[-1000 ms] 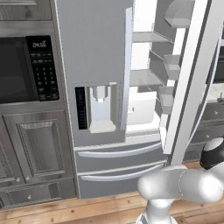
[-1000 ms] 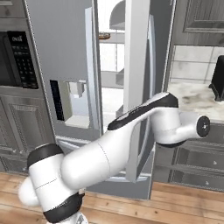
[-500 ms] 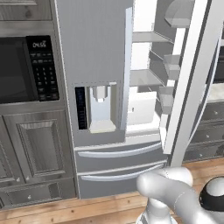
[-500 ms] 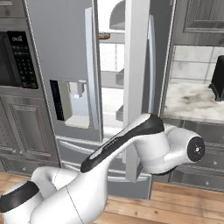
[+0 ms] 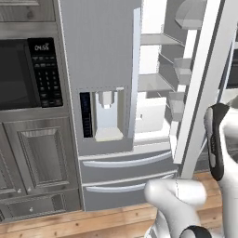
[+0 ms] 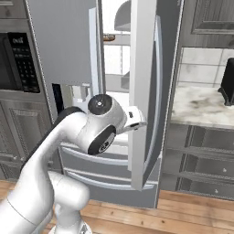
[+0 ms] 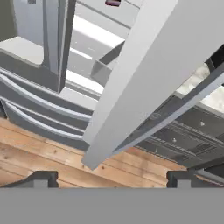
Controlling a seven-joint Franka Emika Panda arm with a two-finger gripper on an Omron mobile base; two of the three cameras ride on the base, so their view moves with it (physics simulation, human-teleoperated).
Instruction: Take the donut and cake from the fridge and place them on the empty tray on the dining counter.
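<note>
One fridge point(image 5: 107, 69) door point(image 7: 144, 74) stood open just ahead of the gripper point(image 7: 112, 179), whose jaws were spread wide and empty.

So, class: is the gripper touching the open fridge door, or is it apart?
Apart. In the hand view the gripper stands open, and wooden floor shows between its fingertips and the lower edge of the fridge door.

Black-panelled microwave point(image 5: 28, 74) above grey panelled cabinets point(image 5: 37, 162), wooden floor point(image 5: 93, 223) below.
</note>
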